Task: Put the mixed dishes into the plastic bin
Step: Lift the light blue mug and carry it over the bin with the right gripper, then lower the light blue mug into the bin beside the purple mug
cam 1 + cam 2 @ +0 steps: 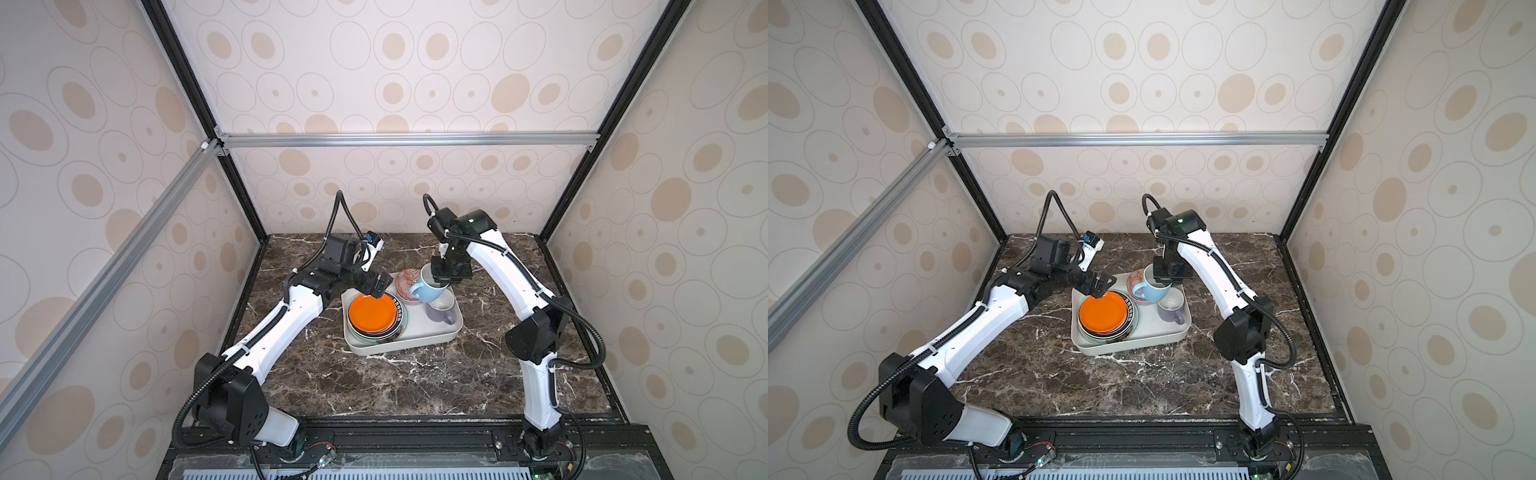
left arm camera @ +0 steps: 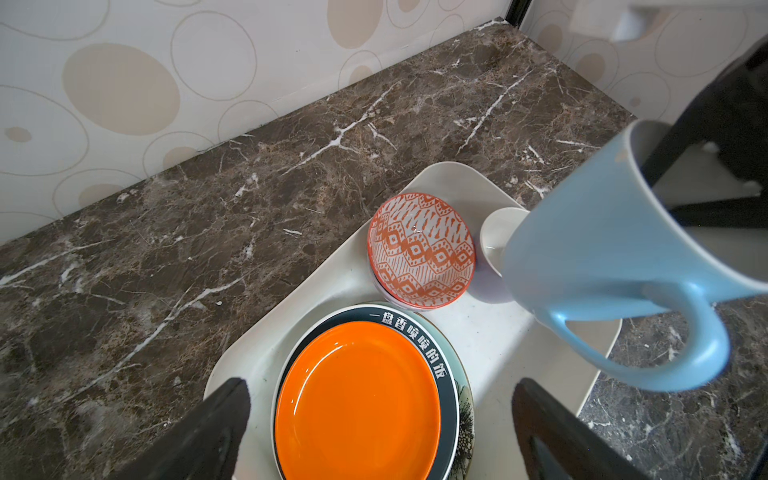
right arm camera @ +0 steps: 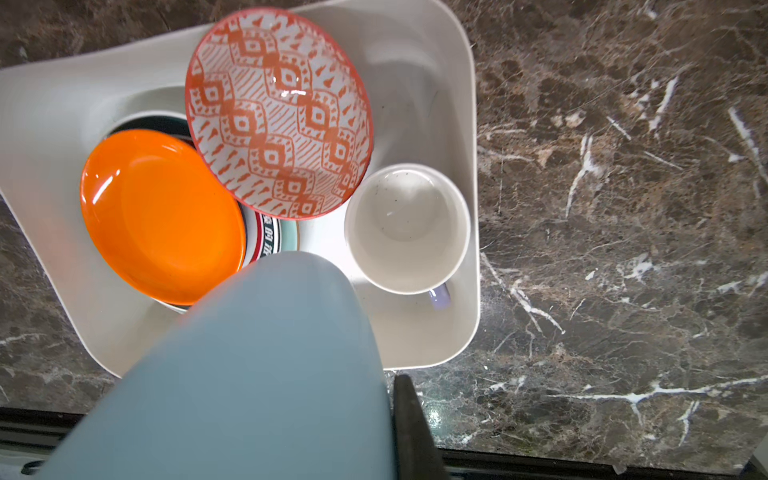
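The white plastic bin [image 1: 399,349] sits mid-table. Inside it a stack of plates topped by an orange plate [image 1: 372,313] fills the left side, with a red-patterned bowl [image 1: 407,280] at the back and a lavender mug [image 1: 442,309] upright on the right. My right gripper [image 1: 442,276] is shut on the rim of a light blue mug [image 1: 428,291], which hangs tilted above the bin's middle; one finger [image 3: 409,419] shows outside the mug [image 3: 257,365] wall. My left gripper [image 2: 382,386] is open just above the orange plate [image 2: 357,403], holding nothing.
Dark marble tabletop [image 1: 374,390] surrounds the bin, bounded by patterned walls and black frame posts. Both arm bases stand on the front rail. The lower plates in the stack show only as rims under the orange one.
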Controlling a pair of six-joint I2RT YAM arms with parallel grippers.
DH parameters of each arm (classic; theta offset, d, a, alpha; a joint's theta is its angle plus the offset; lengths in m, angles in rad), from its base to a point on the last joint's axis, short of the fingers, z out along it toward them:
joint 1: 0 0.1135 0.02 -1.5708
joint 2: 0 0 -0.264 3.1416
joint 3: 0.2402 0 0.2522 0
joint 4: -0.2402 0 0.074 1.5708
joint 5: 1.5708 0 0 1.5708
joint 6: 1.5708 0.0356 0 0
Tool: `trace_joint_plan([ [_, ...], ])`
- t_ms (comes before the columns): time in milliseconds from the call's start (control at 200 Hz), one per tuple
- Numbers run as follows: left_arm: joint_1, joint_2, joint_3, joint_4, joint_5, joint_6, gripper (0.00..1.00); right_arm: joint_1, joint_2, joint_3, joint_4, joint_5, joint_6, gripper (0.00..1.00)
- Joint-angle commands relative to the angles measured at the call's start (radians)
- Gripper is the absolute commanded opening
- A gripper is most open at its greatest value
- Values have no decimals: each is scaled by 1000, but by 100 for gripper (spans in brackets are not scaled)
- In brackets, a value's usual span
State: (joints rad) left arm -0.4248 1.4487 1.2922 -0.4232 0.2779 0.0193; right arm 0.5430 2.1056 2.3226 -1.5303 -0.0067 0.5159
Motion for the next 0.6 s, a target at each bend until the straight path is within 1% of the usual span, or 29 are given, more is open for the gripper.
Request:
trace_joint_plan([
  [0,6,-30,-10,18,-13,5,99,41,-46,-55,-23,-21,25,6],
  [250,14,-52,-40,27,-21,5,99,82,-43,-150,22,-32,28,6],
  [595,22,-44,-39,33,-18,-1,99,88,-31,-260,101,-25,29,6],
])
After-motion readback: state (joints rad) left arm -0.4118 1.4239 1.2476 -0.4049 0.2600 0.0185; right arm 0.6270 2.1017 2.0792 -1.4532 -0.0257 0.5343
